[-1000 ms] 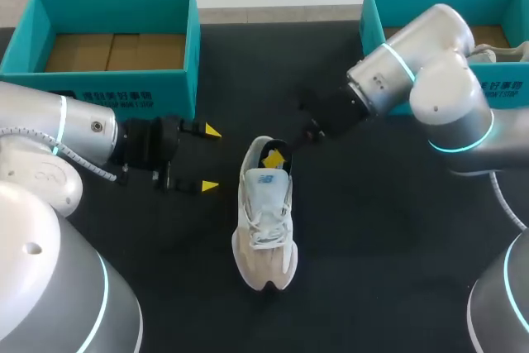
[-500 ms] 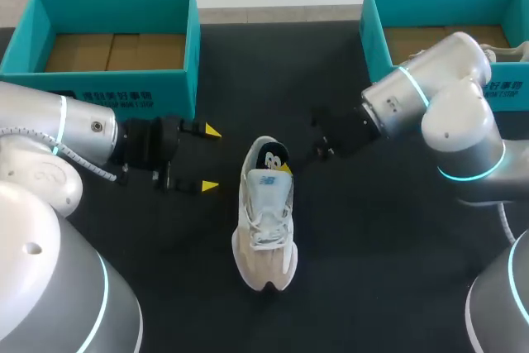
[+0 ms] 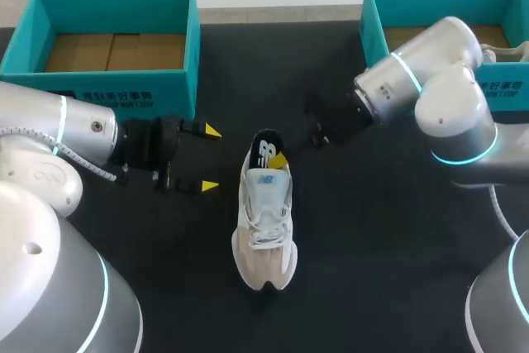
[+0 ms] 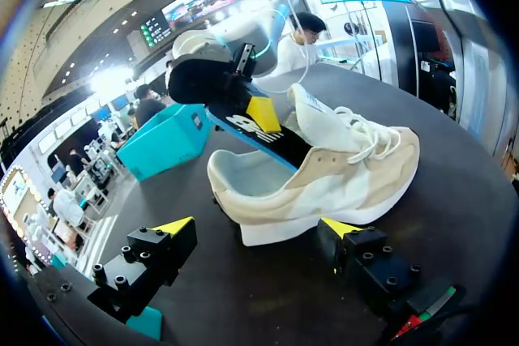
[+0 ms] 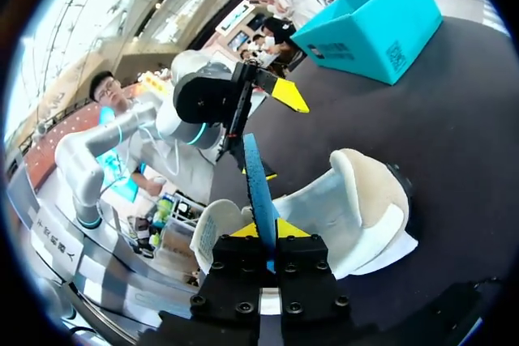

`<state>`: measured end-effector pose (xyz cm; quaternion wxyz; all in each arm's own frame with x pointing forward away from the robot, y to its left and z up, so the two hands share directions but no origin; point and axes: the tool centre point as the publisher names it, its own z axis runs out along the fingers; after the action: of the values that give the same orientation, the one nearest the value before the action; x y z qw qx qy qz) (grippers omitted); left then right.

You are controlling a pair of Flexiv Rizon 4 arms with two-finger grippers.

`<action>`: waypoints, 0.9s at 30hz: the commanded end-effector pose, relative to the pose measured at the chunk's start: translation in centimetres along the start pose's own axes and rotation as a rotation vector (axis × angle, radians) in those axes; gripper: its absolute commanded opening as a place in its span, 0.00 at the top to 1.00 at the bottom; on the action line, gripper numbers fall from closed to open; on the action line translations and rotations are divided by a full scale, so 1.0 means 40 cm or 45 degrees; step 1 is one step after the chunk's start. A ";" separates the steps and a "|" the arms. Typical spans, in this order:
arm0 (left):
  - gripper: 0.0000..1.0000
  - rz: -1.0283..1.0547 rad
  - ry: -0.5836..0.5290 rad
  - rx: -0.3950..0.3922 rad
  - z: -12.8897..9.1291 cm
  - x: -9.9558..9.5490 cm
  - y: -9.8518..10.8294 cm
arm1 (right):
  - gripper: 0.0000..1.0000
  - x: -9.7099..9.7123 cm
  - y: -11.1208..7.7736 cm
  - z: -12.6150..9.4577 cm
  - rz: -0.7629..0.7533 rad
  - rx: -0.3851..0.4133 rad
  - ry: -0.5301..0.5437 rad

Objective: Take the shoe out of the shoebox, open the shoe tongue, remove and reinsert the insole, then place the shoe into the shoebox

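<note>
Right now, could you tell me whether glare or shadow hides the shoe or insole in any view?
Head view: even light, the shoe clear on the dark table, the insole dark but legible. Left wrist view: glare lies beyond the table, off the shoe. Right wrist view: no glare; the insole is edge-on in the right gripper.

Black matte table [image 3: 372,245], bare dark top.
</note>
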<state>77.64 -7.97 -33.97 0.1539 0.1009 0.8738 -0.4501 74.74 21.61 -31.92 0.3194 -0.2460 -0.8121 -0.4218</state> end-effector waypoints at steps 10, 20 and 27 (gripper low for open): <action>0.00 0.000 0.002 -0.004 0.001 0.001 -0.001 | 0.95 -0.023 0.043 0.037 -0.024 0.066 0.044; 0.00 0.000 0.002 -0.004 0.001 0.001 -0.001 | 0.68 0.007 0.000 0.026 0.031 0.035 0.014; 0.00 0.000 0.002 -0.004 0.001 0.001 -0.001 | 0.66 0.023 -0.030 0.025 0.073 -0.006 -0.005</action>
<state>77.64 -7.97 -33.97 0.1539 0.1009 0.8738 -0.4501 74.13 22.37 -32.49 0.3384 -0.2627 -0.8065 -0.4075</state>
